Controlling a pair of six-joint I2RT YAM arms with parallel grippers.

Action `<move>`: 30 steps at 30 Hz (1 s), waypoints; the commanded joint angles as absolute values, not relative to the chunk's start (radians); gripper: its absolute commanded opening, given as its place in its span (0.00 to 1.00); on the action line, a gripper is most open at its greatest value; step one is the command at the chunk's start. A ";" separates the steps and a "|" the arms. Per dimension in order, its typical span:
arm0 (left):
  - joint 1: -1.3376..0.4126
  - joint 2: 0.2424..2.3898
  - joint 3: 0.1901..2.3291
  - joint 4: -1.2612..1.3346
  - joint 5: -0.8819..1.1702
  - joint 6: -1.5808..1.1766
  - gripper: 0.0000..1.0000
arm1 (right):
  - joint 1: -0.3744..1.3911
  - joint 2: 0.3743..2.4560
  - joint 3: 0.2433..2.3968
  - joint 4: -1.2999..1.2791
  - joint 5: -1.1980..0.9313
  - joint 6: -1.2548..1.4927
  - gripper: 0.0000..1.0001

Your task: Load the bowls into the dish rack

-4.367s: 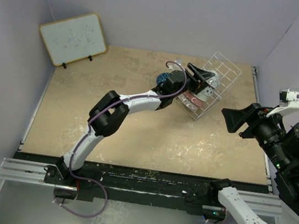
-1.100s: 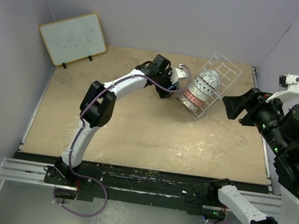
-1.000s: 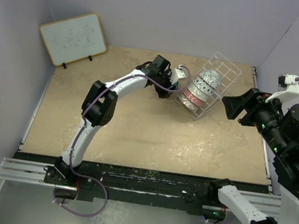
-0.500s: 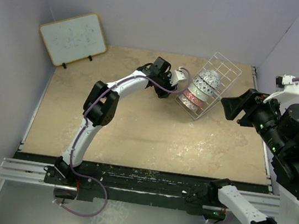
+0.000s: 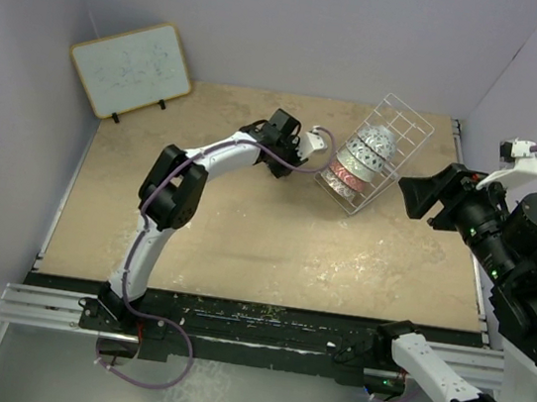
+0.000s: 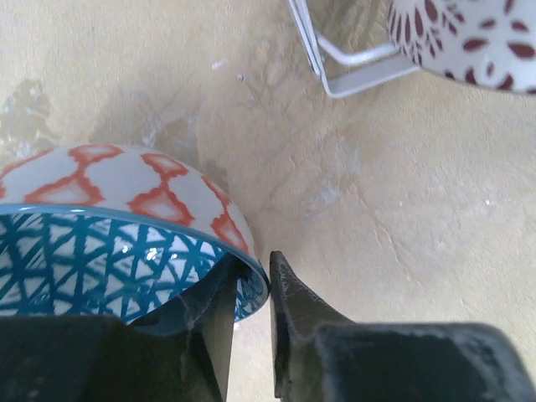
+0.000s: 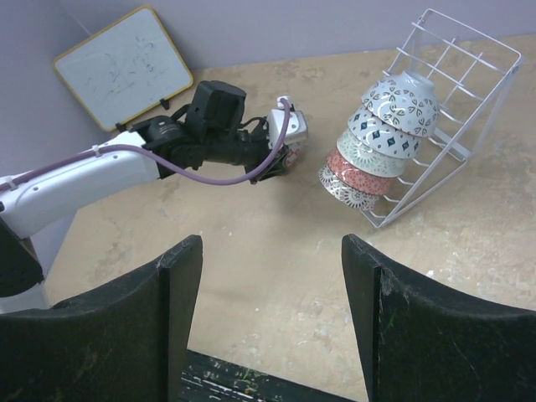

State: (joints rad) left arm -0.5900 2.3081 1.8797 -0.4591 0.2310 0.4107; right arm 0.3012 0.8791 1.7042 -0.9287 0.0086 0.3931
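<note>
The tan table (image 5: 245, 228) carries the white dish rack (image 5: 403, 130) at its far right, with five bowls (image 5: 359, 159) leaning in a row inside. The right gripper (image 7: 270, 244) hangs above the table, fingers spread wide. The left gripper (image 6: 254, 280) pinches the rim of the sixth bowl (image 6: 126, 218) — blue inside — on the table just left of the rack.

Tabletop (image 5: 245, 228): beige, mottled, pale scuffs toward the near side.
Walls (image 5: 303, 26): plain lavender, on three sides.
Whiteboard (image 5: 130, 69): wood-framed, faint marks, far-left corner, seemingly leaning on the wall.
Rail (image 5: 43, 307): aluminium, along the near edge.
Light: even, soft shadows.
</note>
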 commanded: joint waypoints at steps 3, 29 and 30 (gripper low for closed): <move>-0.624 2.149 1.771 -0.396 0.120 0.357 0.19 | 0.307 0.869 1.702 -0.874 -0.009 0.400 0.70; -0.708 1.931 1.551 -0.235 -0.160 0.235 0.77 | 0.306 0.836 1.688 -0.885 -0.019 0.410 0.70; -0.702 1.927 1.550 -0.209 -0.173 0.222 0.77 | 0.306 0.836 1.686 -0.885 -0.017 0.410 0.70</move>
